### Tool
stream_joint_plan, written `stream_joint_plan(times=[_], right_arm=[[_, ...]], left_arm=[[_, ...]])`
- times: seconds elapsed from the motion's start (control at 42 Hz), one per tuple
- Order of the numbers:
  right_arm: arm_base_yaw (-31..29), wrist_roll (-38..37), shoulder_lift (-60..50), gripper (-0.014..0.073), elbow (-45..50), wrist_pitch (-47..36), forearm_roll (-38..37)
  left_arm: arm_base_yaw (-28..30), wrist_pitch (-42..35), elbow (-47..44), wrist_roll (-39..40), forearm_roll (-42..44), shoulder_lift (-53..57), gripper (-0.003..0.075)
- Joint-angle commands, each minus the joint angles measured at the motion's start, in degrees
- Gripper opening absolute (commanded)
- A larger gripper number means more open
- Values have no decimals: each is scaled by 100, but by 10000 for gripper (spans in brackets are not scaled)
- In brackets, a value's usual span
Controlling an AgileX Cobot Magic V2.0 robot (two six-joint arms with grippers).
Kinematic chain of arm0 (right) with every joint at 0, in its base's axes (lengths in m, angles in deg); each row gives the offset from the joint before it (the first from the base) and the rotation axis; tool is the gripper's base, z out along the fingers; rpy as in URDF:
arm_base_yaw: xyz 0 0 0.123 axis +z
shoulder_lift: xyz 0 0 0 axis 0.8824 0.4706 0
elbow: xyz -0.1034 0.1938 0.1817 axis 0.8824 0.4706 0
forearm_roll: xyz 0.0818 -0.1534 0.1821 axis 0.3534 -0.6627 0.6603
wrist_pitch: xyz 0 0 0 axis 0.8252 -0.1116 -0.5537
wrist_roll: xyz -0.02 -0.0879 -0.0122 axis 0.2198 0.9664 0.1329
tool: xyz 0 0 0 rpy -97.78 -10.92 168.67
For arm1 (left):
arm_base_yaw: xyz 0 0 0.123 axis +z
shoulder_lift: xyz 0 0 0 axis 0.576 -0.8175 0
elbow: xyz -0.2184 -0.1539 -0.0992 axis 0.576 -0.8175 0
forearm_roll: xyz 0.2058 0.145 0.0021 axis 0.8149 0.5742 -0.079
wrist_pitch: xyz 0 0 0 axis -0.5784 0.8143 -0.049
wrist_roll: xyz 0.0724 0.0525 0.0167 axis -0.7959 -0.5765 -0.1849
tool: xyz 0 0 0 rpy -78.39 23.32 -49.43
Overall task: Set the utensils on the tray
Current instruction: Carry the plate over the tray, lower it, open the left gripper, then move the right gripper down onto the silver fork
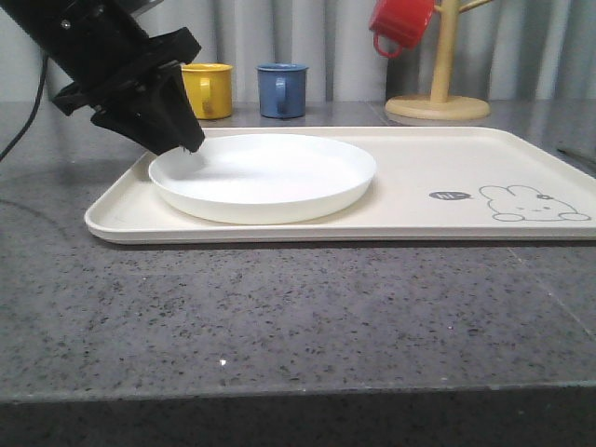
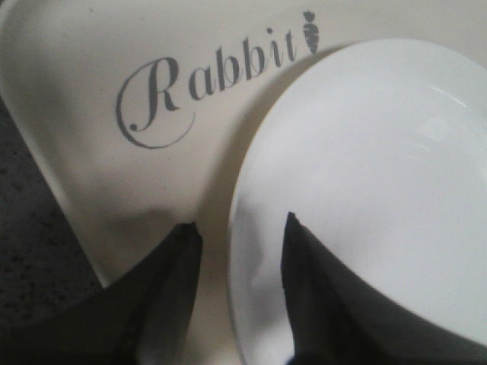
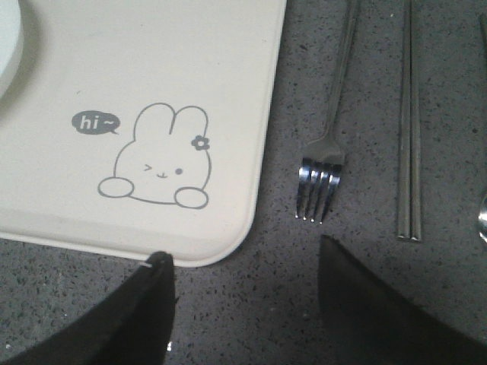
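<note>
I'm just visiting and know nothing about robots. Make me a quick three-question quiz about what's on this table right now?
1. True or false: the fork already lies on the tray.
2. Which mug hangs on the wooden stand? A) yellow mug B) blue mug C) red mug
3. Fill in: the left gripper has one finger inside and one outside the rim of the white ____.

Key
1. False: it lies on the grey tabletop beside the tray, next to the chopsticks, with the open right gripper above.
2. C.
3. plate, which sits on the tray.
</note>
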State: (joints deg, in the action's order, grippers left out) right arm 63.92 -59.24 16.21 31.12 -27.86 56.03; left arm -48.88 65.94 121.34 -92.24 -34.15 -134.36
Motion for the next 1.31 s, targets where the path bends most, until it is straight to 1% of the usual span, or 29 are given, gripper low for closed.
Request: stream_joint_plan(times=[0.0,0.214,0.333,0.404,0.452,0.523,0.595,0.666,0.761,0.856,0.951,1.118,1.189,1.284], right_arm=[[-8,42,-7,449,-190,-314,17],[-8,42,-7,449,-190,-314,17],[-8,42,-7,449,-190,-314,17],[-8,42,-7,449,-190,-314,17],[-8,42,-7,449,-190,-314,17],[-8,42,-7,449,-190,-314,17],[-8,42,-7,449,-190,-314,17],[-8,42,-7,449,-190,-314,17],[-8,42,-7,449,-190,-314,17],[-8,42,-7,449,-190,-339,17],[-8,42,-7,449,-190,-334,17],[-8,42,-7,449,-204,-218,99],[-14,48,23,449,-391,133,71],[-19,48,174,449,-867,904,-61]], left_arm=[[-53,112,255,71,-89,364,330],[-67,667,537,71,45,921,330],[-352,884,499,219,337,1438,330],[-755,896,349,368,788,1803,330],[-1109,824,218,543,1281,2049,328],[-1654,606,-55,1013,2142,2499,325],[-2204,284,-411,1440,2823,2980,325],[-2710,-5,-806,1736,3245,3467,325],[-3149,-419,-1354,2034,3365,4087,325],[-3260,-851,-1887,2177,3351,4697,325],[-3260,-1171,-2203,2299,3343,5191,325],[-3260,-1452,-2386,2299,3343,5833,324],[-3260,-1509,-2386,2299,3343,6000,324],[-3260,-1543,-2386,2299,3354,6116,324]])
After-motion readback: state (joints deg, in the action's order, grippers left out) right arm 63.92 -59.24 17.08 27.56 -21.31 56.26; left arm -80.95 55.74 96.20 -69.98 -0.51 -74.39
